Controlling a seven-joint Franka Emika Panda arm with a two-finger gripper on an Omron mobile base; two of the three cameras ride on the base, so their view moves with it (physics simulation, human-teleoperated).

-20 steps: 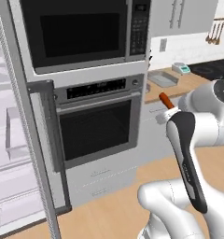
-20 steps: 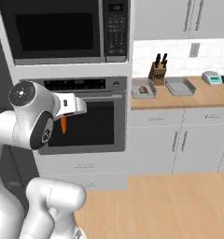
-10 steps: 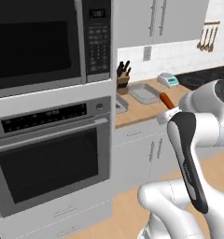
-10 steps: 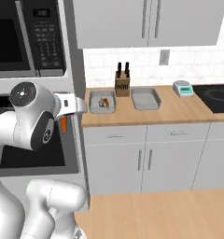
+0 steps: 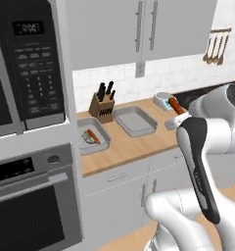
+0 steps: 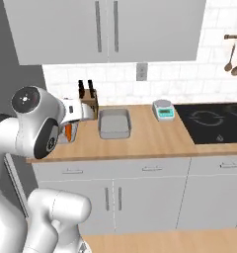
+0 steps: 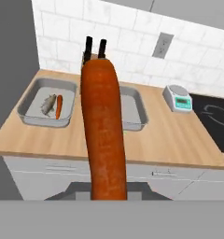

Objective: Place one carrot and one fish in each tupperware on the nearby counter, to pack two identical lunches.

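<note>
Bright, even rendered light (soft shadows), slightly blurry throughout.

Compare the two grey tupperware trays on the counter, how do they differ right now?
The left tupperware already holds a carrot and a fish; the right tupperware holds neither. The left one lies by the counter's end, left of the knife block; the right one lies right of it. Both are shallow, grey and rectangular.

walls: white tile [image 6: 189, 79] | cabinets: grey uppers [image 6: 105, 29] | built-in oven [image 5: 26, 206] + microwave [image 5: 26, 63] | floor: wood [image 6: 165, 243]
</note>
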